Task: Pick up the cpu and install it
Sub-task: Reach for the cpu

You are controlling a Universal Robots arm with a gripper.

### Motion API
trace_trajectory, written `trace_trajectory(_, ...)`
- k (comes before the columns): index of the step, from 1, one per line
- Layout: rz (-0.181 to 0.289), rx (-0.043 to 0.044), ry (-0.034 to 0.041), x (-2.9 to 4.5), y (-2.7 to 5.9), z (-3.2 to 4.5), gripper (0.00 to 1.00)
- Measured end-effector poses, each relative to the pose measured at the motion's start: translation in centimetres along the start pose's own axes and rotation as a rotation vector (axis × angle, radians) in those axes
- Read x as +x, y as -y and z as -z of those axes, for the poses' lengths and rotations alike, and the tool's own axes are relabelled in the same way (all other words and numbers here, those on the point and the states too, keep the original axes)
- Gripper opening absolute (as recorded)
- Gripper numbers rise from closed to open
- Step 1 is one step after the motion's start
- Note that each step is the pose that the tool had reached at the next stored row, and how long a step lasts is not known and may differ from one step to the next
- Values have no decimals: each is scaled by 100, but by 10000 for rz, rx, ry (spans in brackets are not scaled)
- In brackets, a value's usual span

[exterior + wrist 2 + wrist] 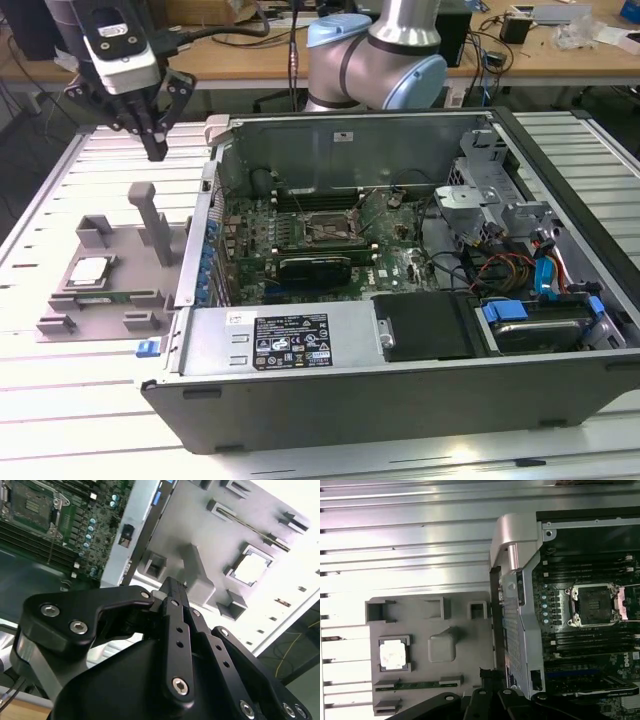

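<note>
Fingers [153, 138]: you have them pressed together, above tray [125, 280]
Cpu [90, 270]: lying in tray's square recess, on desk [60, 400]
Socket [328, 230]: inside case [400, 400], well apart from cpu

Slatted light-grey metal table [60, 400], ridges running across the exterior view. Two things sit directly on it. A grey plastic parts fixture [125, 290] lies flat on the exterior view's left. A big open computer case [400, 395] lies on its side just beside the fixture on the right, open face up.
</note>
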State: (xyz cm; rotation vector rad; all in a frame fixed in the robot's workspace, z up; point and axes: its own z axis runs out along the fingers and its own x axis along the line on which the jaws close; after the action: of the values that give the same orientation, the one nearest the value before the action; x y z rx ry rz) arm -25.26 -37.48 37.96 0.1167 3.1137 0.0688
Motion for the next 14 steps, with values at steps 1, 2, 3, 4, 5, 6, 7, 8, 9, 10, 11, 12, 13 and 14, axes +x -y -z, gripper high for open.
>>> trace_trajectory(1, 1, 0, 0, 23, 2, -4, 11)
trace_trajectory(2, 1, 0, 0, 43, 4, -8, 11)
trace_trajectory(3, 2, 0, -1, 71, 6, -13, 11)
trace_trajectory(4, 1, 0, 0, 94, 8, -18, 11)
trace_trajectory(5, 1, -1, 0, 135, 11, -25, 11)
trace_trajectory(6, 0, 0, 0, 193, 16, -35, 11)
trace_trajectory(7, 0, 0, -1, 216, 18, -39, 11)
trace_trajectory(8, 1, 0, 0, 240, 20, -43, 11)
trace_trajectory(9, 1, 0, -1, 279, 23, -50, 11)
trace_trajectory(10, 1, -1, 0, 324, 27, -58, 11)
trace_trajectory(11, 1, 0, 0, 350, 29, -62, 11)
trace_trajectory(12, 0, 0, 0, 391, 33, -68, 11)
trace_trajectory(13, 0, 1, -1, 413, 34, -71, 11)
trace_trajectory(14, 0, 0, 0, 439, 36, -75, 11)
